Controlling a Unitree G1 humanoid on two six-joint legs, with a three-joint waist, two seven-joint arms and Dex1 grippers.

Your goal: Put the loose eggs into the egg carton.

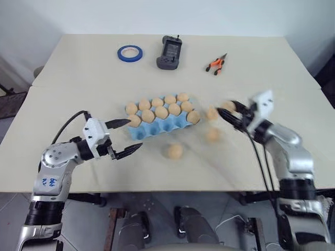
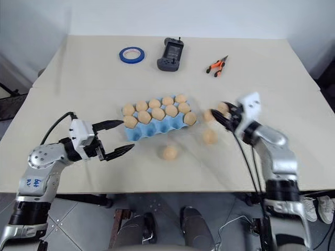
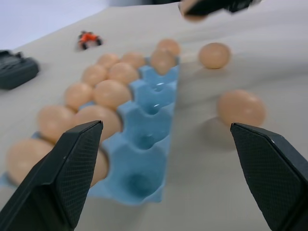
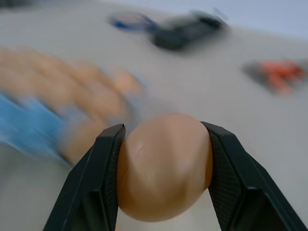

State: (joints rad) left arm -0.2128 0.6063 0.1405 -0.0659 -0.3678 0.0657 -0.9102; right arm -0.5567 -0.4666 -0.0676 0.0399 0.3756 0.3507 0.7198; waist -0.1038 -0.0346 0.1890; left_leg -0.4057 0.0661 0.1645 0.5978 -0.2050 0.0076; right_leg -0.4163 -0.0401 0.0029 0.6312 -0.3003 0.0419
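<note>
Eleven eggs already sit in the egg carton point(image 1: 165, 127) mid-bench, its near row still mostly bare; right hand point(image 1: 231, 112) is clamped on one egg point(image 4: 163, 166), three loose eggs point(image 1: 175, 151) wait nearby, left hand point(image 1: 128, 135) gapes empty.

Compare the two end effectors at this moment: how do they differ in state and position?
The left end effector has its black fingers spread wide and empty, beside the near-left end of the light blue moulded egg carton. The right end effector is clamped on a pale tan-orange oval egg, raised off the table past the carton's right end. Both point roughly level toward the carton.
</note>
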